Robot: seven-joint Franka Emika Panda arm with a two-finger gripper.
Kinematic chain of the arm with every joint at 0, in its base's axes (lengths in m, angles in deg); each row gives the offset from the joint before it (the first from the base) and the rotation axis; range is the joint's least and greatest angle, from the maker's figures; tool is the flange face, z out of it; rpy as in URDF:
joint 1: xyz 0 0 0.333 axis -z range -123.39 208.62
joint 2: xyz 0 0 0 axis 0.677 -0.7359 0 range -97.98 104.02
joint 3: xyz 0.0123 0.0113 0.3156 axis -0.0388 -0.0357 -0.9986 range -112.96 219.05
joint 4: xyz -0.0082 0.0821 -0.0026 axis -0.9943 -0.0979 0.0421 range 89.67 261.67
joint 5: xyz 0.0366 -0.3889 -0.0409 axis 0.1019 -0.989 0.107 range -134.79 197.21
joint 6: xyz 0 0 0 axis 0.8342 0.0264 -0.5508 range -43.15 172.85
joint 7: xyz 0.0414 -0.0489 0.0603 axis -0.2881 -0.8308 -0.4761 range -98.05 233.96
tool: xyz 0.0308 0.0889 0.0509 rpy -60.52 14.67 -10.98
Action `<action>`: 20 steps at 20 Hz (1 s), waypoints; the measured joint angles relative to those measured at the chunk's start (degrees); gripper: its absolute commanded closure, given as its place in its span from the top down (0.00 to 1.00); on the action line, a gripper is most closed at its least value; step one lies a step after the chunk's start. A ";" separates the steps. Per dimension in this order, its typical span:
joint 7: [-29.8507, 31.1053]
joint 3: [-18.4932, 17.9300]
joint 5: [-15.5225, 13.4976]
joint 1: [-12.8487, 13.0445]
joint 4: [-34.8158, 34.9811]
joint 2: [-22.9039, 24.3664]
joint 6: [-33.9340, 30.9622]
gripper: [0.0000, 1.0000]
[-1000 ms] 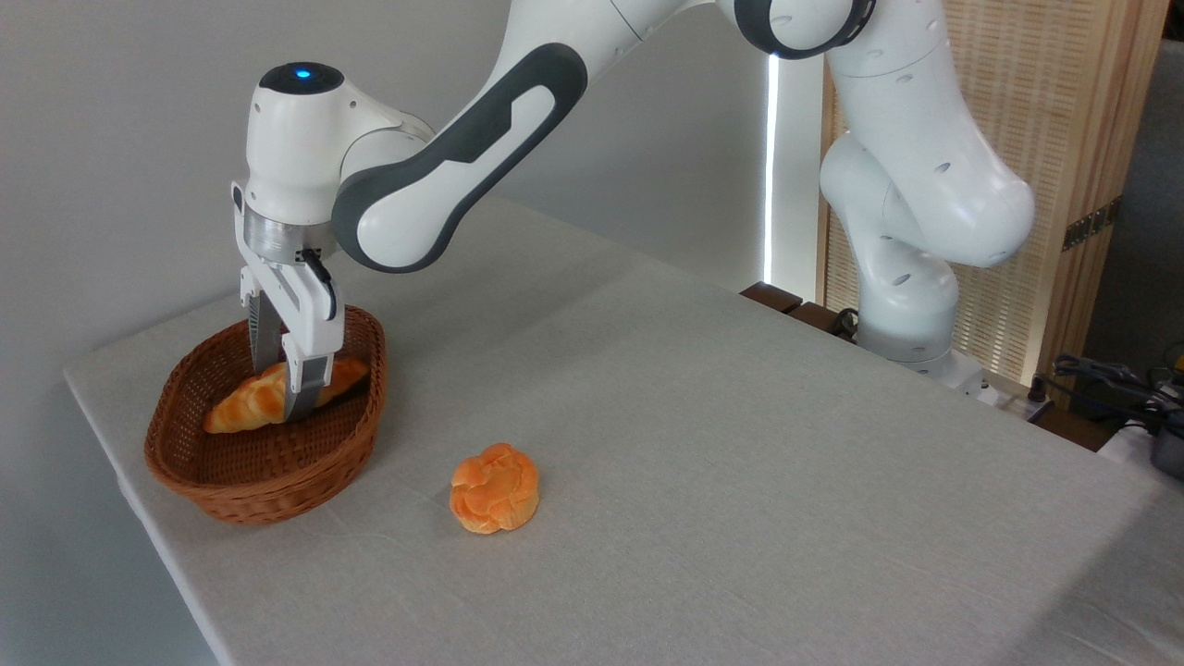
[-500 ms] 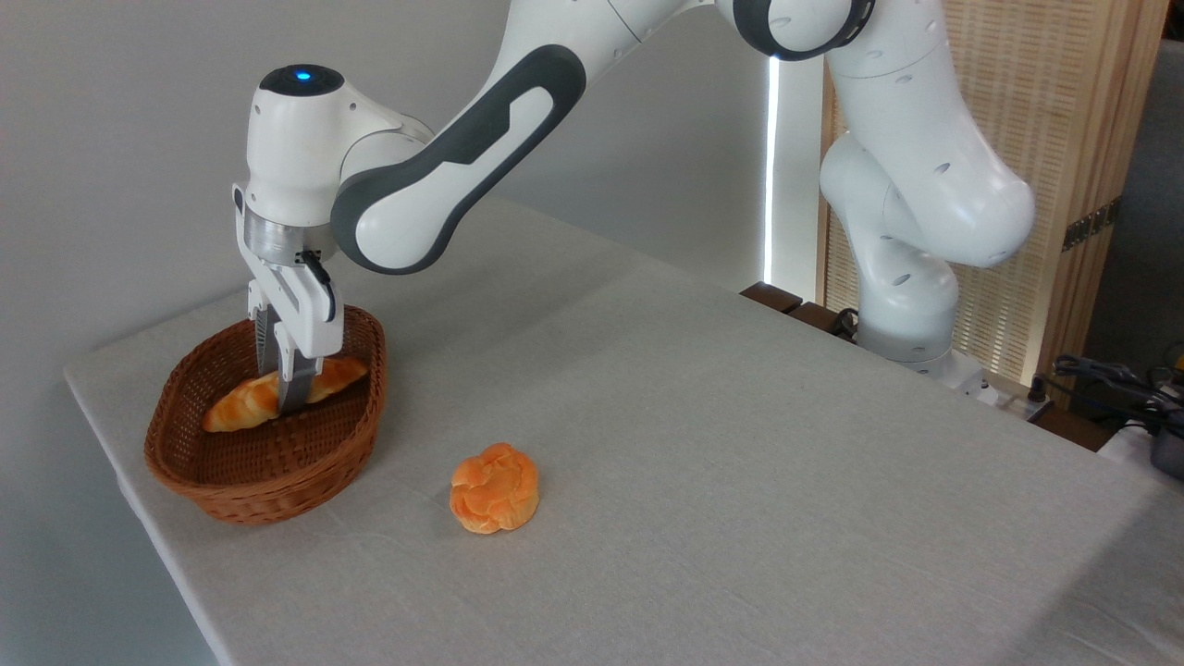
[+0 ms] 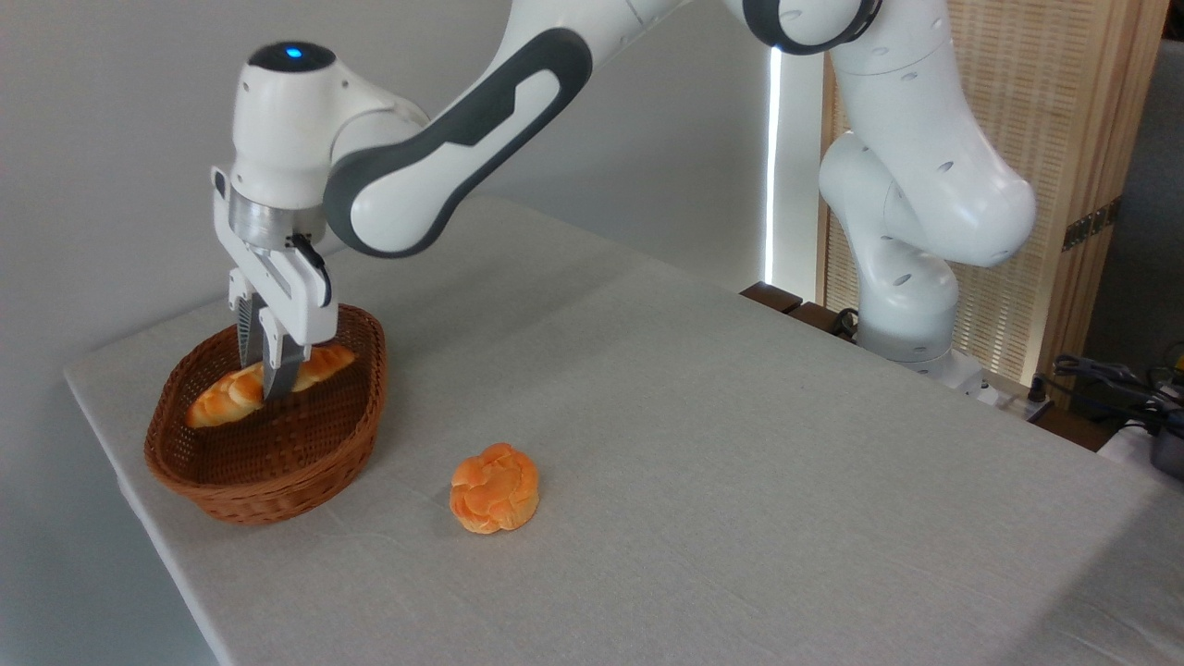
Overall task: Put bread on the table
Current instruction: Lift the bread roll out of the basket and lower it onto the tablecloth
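The braided golden-brown bread (image 3: 222, 398) hangs inside the brown wicker basket (image 3: 277, 462) at the left of the table, raised off the basket's floor. My gripper (image 3: 266, 384) points down at a slant and is shut on the loaf near its middle, one finger on each side. The loaf's left end dips a little lower than its right end. The light grey table (image 3: 703, 435) stretches out to the right of the basket.
A round orange knotted bun (image 3: 494, 487) lies on the cloth to the right of the basket. My arm's base (image 3: 911, 305) stands at the table's far right edge. A slatted wooden screen and cables are beyond it.
The gripper closed on the bread and has risen, shifting slightly left. The loaf has lifted with it off the basket floor.
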 measured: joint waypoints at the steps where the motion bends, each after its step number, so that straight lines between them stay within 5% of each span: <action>1: 0.00 -0.05 -1.15 -0.69 -1.63 0.45 -3.47 0.29; 6: -1.54 -1.18 -5.15 -3.24 -6.46 4.39 -17.59 0.33; 10: -16.72 -5.55 -6.86 -4.67 -5.53 12.18 -34.95 0.38; 13: -26.77 -7.03 -5.84 -4.95 0.90 18.39 -40.07 0.46; 15: -30.48 -6.83 -4.26 -4.63 6.81 21.41 -40.11 0.84; 16: -31.22 -6.58 -3.87 -4.42 8.97 22.21 -40.09 0.94; 20: -31.80 -6.19 -3.26 -3.25 13.19 22.74 -40.01 1.00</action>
